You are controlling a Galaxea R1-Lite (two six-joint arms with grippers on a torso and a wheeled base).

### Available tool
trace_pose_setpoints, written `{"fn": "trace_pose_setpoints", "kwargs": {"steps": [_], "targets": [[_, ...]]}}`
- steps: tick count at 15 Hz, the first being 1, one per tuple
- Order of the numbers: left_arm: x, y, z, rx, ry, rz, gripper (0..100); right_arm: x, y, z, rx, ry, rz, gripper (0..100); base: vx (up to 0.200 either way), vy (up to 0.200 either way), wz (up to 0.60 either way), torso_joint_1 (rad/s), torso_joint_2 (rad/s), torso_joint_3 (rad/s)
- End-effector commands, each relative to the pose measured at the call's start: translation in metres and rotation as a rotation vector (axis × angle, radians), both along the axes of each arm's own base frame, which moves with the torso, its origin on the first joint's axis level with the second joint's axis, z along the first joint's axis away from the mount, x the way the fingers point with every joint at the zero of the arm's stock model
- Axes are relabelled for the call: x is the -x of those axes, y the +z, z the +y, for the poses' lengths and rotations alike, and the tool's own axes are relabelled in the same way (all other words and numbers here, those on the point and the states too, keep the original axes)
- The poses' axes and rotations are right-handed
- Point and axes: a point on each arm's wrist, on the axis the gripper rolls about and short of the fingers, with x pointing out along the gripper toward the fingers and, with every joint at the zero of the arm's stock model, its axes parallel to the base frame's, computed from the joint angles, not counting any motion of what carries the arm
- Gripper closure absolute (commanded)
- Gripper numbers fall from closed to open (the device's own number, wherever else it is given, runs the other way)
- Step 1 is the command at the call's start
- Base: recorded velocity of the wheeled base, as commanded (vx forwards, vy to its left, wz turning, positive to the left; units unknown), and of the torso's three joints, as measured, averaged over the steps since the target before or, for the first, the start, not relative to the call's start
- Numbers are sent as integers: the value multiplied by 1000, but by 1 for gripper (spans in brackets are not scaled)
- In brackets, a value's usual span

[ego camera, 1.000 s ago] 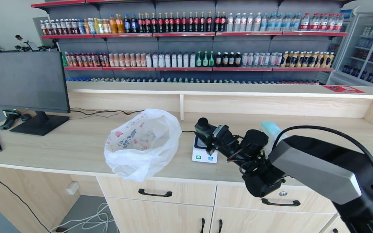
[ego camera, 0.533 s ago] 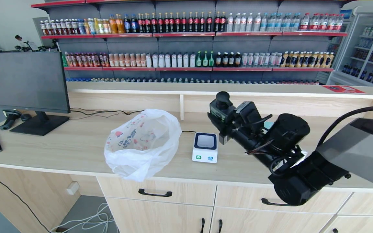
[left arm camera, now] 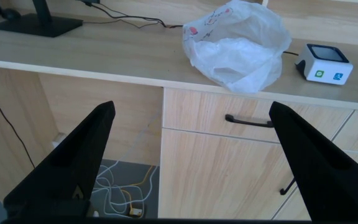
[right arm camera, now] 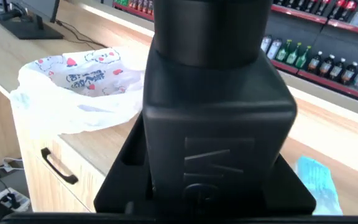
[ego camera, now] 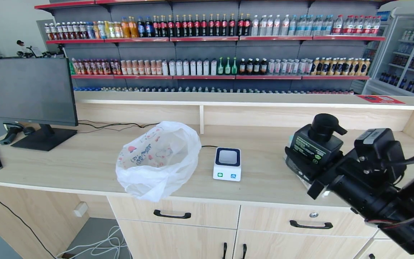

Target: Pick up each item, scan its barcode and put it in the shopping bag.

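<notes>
R gripper [ego camera: 306, 169] has its fingers clamped on the lower body of the black pump bottle [ego camera: 313, 149], held above the worktop [ego camera: 84, 162], long axis approx upright, pump on top. Scanner [ego camera: 227, 163] sits to the bottle's left, window facing up, w/ the shopping bag [ego camera: 158, 158] just beyond. L gripper [left arm camera: 191, 109] is held back from the counter, about level, fingers wide apart, empty, so R arm prob carries it across

Glossy plastic shopping bag [ego camera: 158, 158]; matt wood counter [ego camera: 84, 162]; bottle [ego camera: 311, 149] probably matt plastic.

the black bottle [right arm camera: 216, 124], its top cut off, covers part of the blue packet [right arm camera: 319, 183].
</notes>
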Motion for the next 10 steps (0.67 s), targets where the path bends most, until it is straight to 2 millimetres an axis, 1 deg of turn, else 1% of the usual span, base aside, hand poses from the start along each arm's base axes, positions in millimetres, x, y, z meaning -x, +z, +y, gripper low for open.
{"fn": "trace_pose_setpoints", "kwargs": {"steps": [1,2,4,7,10], "targets": [[0,0,0,-1,0,1,0,38,2,-21,-46,-5,16,100,0,0,0,0,0,0],[0,0,0,-1,0,1,0,46,-4,-25,-48,-1,47,100,0,0,0,0,0,0],[0,0,0,-1,0,1,0,60,-8,-33,-54,1,67,100,0,0,0,0,0,0],[0,0,0,-1,0,1,0,64,-5,-36,-99,7,63,100,0,0,0,0,0,0],[0,0,0,-1,0,1,0,62,-5,-38,-114,-11,74,100,-200,0,0,7,2,2]]}}
